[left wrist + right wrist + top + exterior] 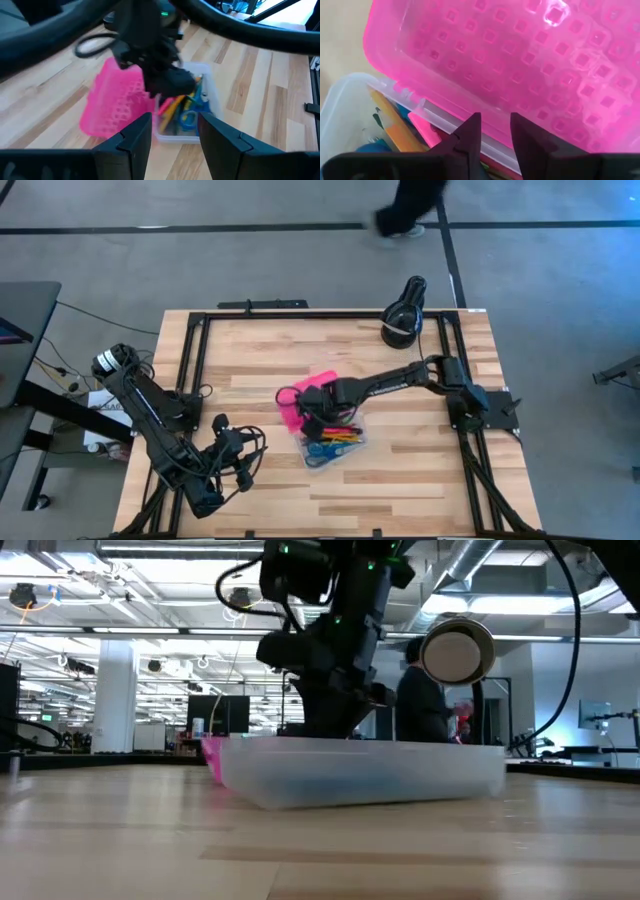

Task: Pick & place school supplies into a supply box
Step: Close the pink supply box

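Observation:
The supply box stands at the table's middle. Its clear base (338,442) (360,775) holds pens, pencils and markers (179,107) (395,131) and blue-handled scissors (189,119). The pink lid (292,408) (117,102) (520,60) is swung open toward the table's left. My right gripper (318,418) (495,127) hangs over the box where lid and base join, pointing down, its fingers a narrow gap apart with nothing between them. My left gripper (250,448) (175,132) waits open near the table's near left corner, facing the box. My right gripper comes from above at the hinge side of the pink lid (485,107). Its fingertips stand just over the lid's edge and the base's rim. Whether they touch either, I cannot tell.
A black round device (403,320) (457,652) stands at the table's far right. Black frame rails (200,340) run along the table's edges. A person (405,210) walks on the floor beyond the far edge. Bare wood lies in front of the box (400,480).

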